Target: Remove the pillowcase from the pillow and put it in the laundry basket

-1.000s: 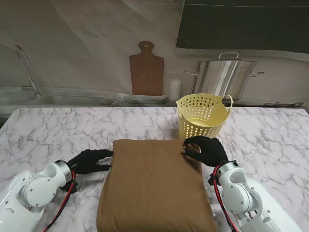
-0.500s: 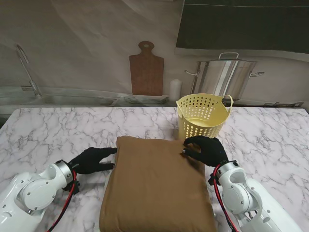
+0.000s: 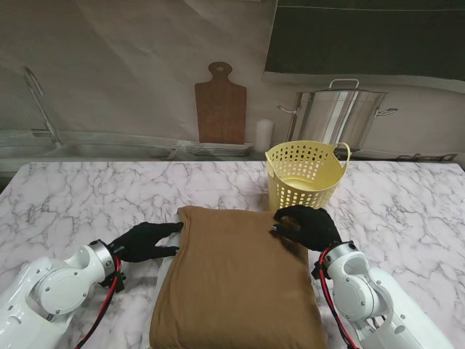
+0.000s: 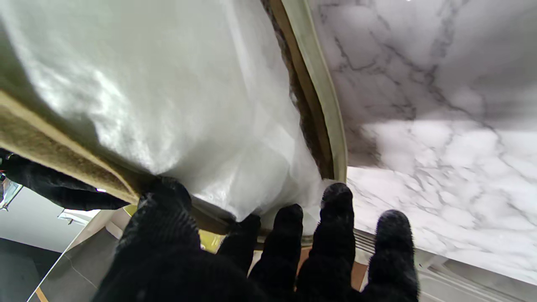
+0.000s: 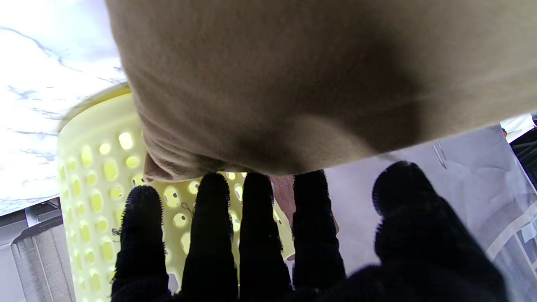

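We judge the task barely started: the brown pillowcase [image 3: 236,280] covers nearly all of the pillow [image 4: 176,92], which lies flat on the marble table [image 3: 80,193] between our arms, and the yellow laundry basket [image 3: 304,174] stands just beyond its far right corner with nothing in it that we can see. White pillow stuffing shows only at the left edge, where the case opening seems to be; the left wrist view shows the brown hem peeled off the white. Stripping the case and dropping it in the basket are both left to do. Our left hand [image 3: 145,241] is at the far left corner, fingers spread, tips touching the white pillow at the opening, thumb against the hem; whether it grips anything we cannot tell. Our right hand [image 3: 306,225] rests on the far right corner, fingers [image 5: 258,218] together and curled over the cloth edge, thumb apart; a pinch is likely, but not clear.
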`<state>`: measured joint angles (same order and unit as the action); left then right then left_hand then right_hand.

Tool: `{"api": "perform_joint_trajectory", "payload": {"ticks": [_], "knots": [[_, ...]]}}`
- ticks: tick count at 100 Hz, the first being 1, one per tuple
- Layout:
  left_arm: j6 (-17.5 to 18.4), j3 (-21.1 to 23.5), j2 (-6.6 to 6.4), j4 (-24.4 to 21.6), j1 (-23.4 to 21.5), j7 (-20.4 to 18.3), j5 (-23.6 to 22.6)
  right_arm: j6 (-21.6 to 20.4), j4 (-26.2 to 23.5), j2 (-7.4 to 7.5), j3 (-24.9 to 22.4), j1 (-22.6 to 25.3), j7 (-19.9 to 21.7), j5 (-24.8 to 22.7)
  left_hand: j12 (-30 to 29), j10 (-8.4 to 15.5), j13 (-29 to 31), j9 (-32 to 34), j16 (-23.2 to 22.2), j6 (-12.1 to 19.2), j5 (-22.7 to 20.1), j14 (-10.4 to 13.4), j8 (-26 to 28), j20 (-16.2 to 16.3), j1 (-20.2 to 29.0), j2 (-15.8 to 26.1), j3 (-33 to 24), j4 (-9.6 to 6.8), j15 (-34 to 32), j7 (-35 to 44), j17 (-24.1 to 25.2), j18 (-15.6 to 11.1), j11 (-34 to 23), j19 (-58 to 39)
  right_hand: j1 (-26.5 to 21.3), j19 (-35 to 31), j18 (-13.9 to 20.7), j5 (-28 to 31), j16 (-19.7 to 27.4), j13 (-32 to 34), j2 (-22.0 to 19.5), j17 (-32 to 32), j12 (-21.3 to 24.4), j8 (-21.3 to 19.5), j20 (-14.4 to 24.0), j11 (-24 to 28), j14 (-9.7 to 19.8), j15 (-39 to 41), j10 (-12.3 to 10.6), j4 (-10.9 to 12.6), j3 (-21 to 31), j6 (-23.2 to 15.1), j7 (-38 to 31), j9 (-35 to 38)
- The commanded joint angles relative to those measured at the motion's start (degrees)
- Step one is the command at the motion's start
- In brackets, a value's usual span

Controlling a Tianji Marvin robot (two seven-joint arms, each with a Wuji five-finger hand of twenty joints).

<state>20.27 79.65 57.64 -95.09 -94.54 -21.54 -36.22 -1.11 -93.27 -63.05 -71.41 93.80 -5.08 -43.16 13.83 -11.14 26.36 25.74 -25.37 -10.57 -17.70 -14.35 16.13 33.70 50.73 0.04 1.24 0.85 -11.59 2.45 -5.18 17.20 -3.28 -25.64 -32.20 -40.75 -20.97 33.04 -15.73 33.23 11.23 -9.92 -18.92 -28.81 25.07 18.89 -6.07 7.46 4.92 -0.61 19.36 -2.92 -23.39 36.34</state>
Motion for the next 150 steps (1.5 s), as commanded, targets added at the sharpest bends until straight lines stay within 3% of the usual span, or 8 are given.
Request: {"api": "perform_joint_trajectory", "payload": {"ticks": [1,50,90,115,124,137,143,150], "knots": [[-0.4,-1.0,0.26,0.7,0.3,-1.1,0.6,0.1,0.1,-0.03,0.2,0.1,0.1,0.0,0.4,-0.2,0.8,0.5,-0.5,1.5,3.1,-0.5,-0.7,0.8,-0.4,1.9,0.9,0.45,-0.2,-1.6,0.5,0.5,0.3,-10.9,0.6,0.5,0.7,-2.6,-0.4,0.3,-2.3,0.6,0.0,0.5,0.6,0.7,-0.6,-0.1,-0.7,-0.4,-1.3,-1.5,1.4,0.0],[1.3,-3.3,0.70,-1.5,0.2,1.1,3.4,-0.4,0.4,0.08,1.4,-0.6,1.1,0.6,0.4,-0.2,0.6,-0.9,-0.9,0.9,8.1,-0.5,-2.7,1.2,-1.3,2.5,1.0,0.40,-0.5,-3.1,0.5,0.2,0.6,-12.1,0.5,0.7,0.3,-11.7,-0.8,1.9,-2.8,0.3,0.3,6.3,0.8,0.1,-0.4,0.4,-2.1,-0.5,-1.8,-3.7,8.2,0.9],[0.4,-12.1,-0.73,5.0,7.4,-3.9,-1.1,-0.4,0.6,0.39,3.1,-1.6,3.3,1.3,-1.8,2.7,-2.0,-9.5,0.1,3.2,5.2,0.8,-2.7,0.1,1.8,-7.8,0.4,-0.17,1.0,-2.5,1.2,-0.7,3.1,-9.9,1.0,0.6,0.4,-10.5,-0.7,0.3,-2.4,0.1,0.5,7.1,1.0,-0.7,-0.6,-0.3,-1.0,-0.5,-2.0,-3.3,7.0,-1.4],[-0.8,-16.5,-1.01,6.7,11.2,-5.3,-1.8,-1.4,-3.2,1.63,3.0,0.2,8.1,-2.5,-3.6,4.2,-3.1,-13.1,0.6,4.2,6.2,1.3,-3.2,-0.2,3.3,-9.5,-0.3,-0.33,1.4,-2.9,1.3,-1.4,3.5,-8.6,12.4,1.2,0.3,-13.7,-0.6,-0.7,6.6,1.1,0.5,6.8,2.0,0.3,-0.6,-0.2,0.0,-2.2,5.9,0.3,7.8,-7.6],[-1.0,-17.9,-0.84,7.1,12.1,-4.5,-1.5,-2.3,-5.0,2.43,2.9,0.9,10.9,-6.2,-4.1,4.5,-3.1,-13.8,0.7,4.5,6.9,1.4,-3.5,-0.1,5.1,-9.7,-0.7,-0.54,1.4,-3.2,1.2,-1.5,3.4,-8.5,9.1,0.4,-0.4,-12.1,-4.1,5.5,10.5,-0.6,-3.6,4.3,2.7,6.5,0.8,4.3,-2.0,-2.7,7.9,-2.2,5.6,-2.7],[-1.2,-19.4,-1.02,7.2,13.2,-5.5,-0.8,-4.1,-4.9,2.74,2.6,1.9,8.2,-12.5,-4.3,4.1,-3.2,-13.8,0.8,4.4,7.4,1.5,-3.8,0.0,5.9,-9.6,-0.6,-0.69,1.3,-3.3,1.2,-1.6,3.1,-8.3,-7.4,-4.3,-1.6,1.4,-11.4,18.2,12.5,-4.6,-14.1,0.7,1.6,17.7,4.8,12.6,-7.9,-1.6,4.1,-9.0,-7.9,14.9],[-1.4,-19.8,-1.15,7.2,13.5,-6.3,-0.5,-4.5,-4.7,2.65,2.0,2.6,6.6,-13.2,-4.4,4.0,-3.3,-13.7,0.8,4.4,7.4,1.5,-3.9,0.0,5.3,-9.6,-0.2,-0.63,1.4,-3.2,1.4,-1.5,2.9,-8.2,-9.7,-6.7,-1.7,2.9,-14.8,24.1,15.7,-5.8,-21.4,8.9,0.3,21.9,6.2,17.8,-9.3,-4.5,14.3,-12.2,-23.5,22.4],[-1.5,-20.0,-1.32,7.1,13.7,-7.2,-0.3,-4.7,-4.4,2.45,0.9,3.7,4.2,-13.7,-4.4,4.0,-3.4,-13.5,0.9,4.4,7.4,1.4,-4.0,0.0,4.6,-9.7,0.0,-0.57,1.4,-3.1,1.4,-1.6,2.8,-8.0,-9.9,-9.0,-1.7,8.4,-17.3,29.1,15.6,-7.5,-24.9,9.4,0.1,27.4,7.1,22.8,-10.6,-6.7,23.6,-12.9,-27.9,28.0]]}}
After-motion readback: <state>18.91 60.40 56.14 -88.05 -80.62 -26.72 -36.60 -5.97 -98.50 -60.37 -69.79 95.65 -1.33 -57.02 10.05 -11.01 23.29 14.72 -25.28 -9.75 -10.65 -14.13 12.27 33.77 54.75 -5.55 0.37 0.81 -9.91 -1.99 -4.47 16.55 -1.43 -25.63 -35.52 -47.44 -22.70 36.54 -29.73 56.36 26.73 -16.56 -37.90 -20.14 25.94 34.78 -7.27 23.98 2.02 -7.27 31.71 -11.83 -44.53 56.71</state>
